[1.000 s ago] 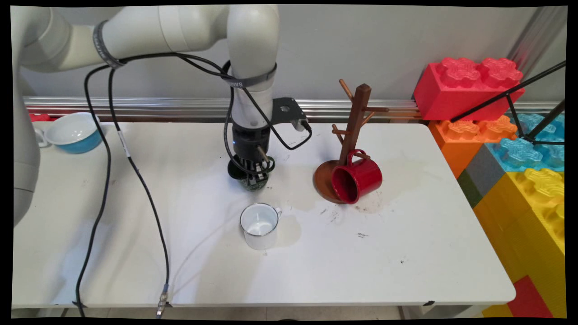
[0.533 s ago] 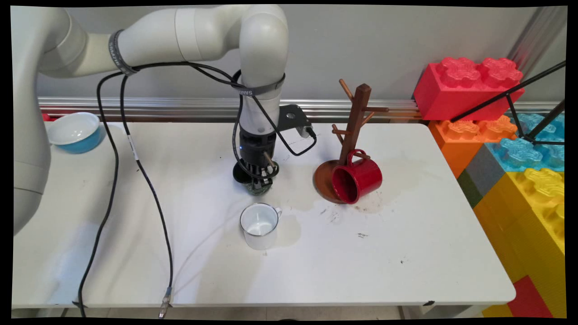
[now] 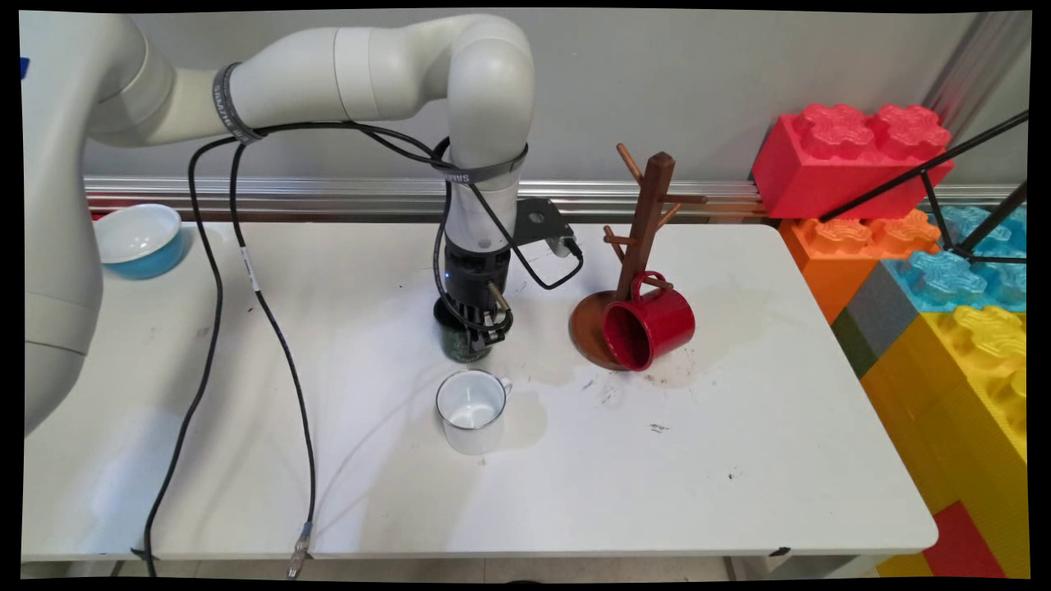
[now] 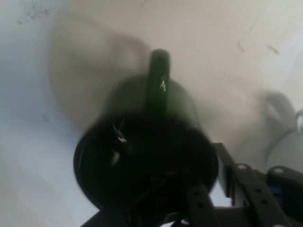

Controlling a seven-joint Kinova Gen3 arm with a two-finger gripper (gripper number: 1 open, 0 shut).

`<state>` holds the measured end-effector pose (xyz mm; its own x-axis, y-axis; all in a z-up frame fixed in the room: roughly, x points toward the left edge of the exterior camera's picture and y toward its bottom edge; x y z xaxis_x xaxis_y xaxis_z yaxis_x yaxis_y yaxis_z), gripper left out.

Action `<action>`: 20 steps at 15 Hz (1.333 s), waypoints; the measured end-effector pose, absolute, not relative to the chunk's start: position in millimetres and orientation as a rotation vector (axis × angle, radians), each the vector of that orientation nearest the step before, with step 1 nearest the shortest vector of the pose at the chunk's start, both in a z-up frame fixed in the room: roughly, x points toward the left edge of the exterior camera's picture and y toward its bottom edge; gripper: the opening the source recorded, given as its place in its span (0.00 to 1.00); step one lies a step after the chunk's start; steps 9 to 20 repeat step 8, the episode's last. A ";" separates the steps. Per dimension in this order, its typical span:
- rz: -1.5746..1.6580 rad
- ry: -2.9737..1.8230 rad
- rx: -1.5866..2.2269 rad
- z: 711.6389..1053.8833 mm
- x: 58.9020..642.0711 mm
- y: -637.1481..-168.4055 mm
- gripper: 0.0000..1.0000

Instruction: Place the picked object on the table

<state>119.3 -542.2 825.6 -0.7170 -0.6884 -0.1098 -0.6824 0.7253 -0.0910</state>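
Little lettering legible anywhere, grey strap [image 3: 484, 174] round the arm's lower link carries print only partly readable, nothing else bears writing

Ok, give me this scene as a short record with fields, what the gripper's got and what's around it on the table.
gripper: gripper down at a dark green mug, one finger inside the rim
held thing: dark green mug, handle pointing away in the hand view
nearest neighbour: white mug, upright, just in front, apart from it
to the right: red mug hanging by its handle from the wooden mug tree
far left: blue bowl
surface: white table
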 end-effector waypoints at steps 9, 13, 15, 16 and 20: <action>-0.105 2.807 -1.156 829.9 118.0 -548.4 1.00; -0.105 2.807 -1.156 829.9 118.0 -548.4 1.00; -0.105 2.807 -1.156 829.9 118.0 -548.4 1.00; -0.105 2.807 -1.156 829.9 118.0 -548.4 1.00; -0.105 2.807 -1.156 829.9 118.0 -548.4 1.00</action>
